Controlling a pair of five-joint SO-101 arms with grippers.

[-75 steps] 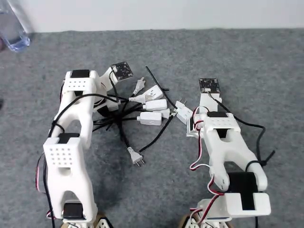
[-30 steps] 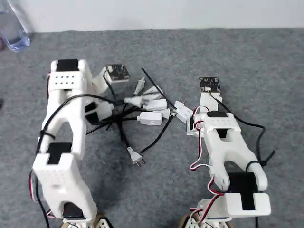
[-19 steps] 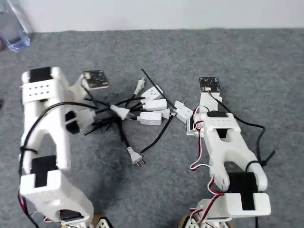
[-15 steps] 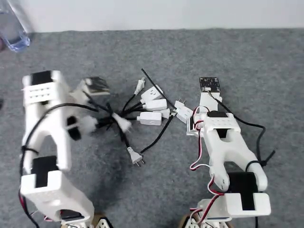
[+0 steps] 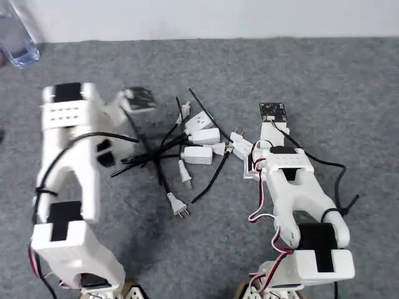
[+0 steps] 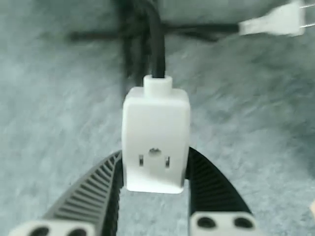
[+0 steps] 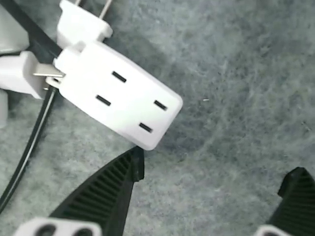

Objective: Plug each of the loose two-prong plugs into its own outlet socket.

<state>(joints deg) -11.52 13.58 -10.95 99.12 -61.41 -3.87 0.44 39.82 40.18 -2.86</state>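
Plugs first, nearest me: a black-corded plug (image 5: 181,212) lies loose on the grey tabletop (image 5: 324,93) between the two arms, prongs bare. A white plug (image 5: 184,172) lies just past it, also not in anything. So I'd call this job barely started.

Left tool (image 6: 153,158) is clamped on a white socket block (image 6: 155,132). Its slotted face points back at the wrist cam, and its black cord (image 6: 156,44) runs off into the tangle.

Right tool (image 7: 216,167) is spread wide with nothing in it, just short of a flat double outlet (image 7: 118,98). A small plug body (image 7: 19,73) sits against one end of that outlet, but I can't tell how deep it's seated.

Farther out, a bunch of white socket blocks (image 5: 204,136) sits in the knot of cords.

My read is that the left arm has its socket ready to present. Next the right needs to grab one of the loose plugs by the body, square the prongs to the slots and push straight in while the left braces. The tangled cords could tug things off line.
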